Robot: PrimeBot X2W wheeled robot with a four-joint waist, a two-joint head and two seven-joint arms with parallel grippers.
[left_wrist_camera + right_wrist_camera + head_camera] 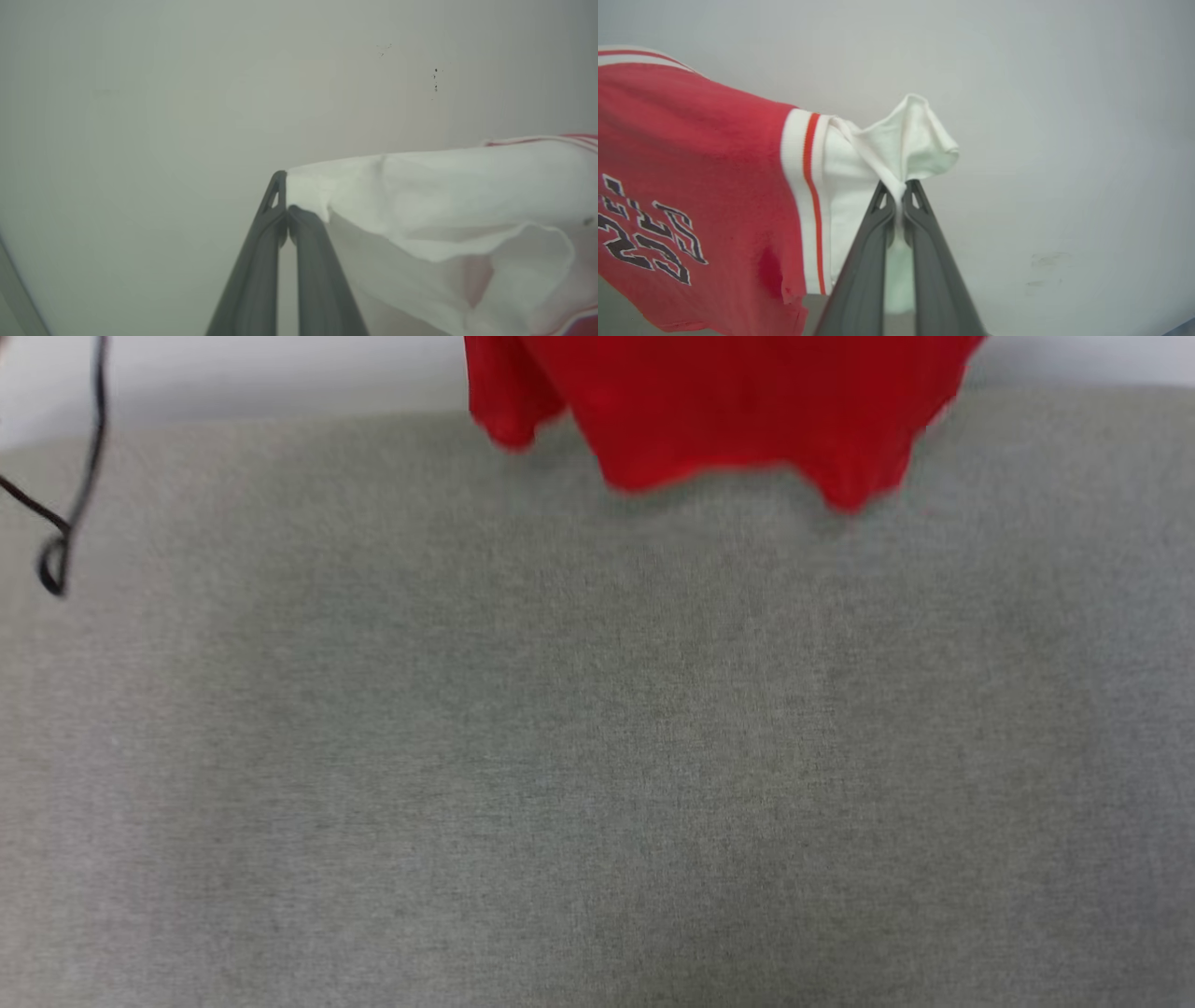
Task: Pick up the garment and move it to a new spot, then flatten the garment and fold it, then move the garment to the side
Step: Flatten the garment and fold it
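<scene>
head view / garment: we see the red garment hanging at the far side of the grey table, a bit right of centre. Picture is blurred, so we cannot tell if the hem touches the table.
head view / risk: the hem hangs uneven, with its right corner lowest. If we lower it like this, we expect it to land bunched and need extra flattening.
head view / cable: a black cable loops at the far left, well apart from the garment. A wide swing left could snag it.
left wrist view / grip: left gripper is pinched closed on the corner of a white sleeve, with little cloth between the jaws.
left wrist view / risk: the bite is thin. A tug or the shirt's own weight could pull it free and drop that side.
right wrist view / grip: right gripper is clamped on the other sleeve, cloth bunched above the tips. The lettered red body hangs to the left.
right wrist view / risk: we hold by the sleeves, so the body sags between the arms. Spreading too hard could slip a grip or strain the striped trim.
</scene>
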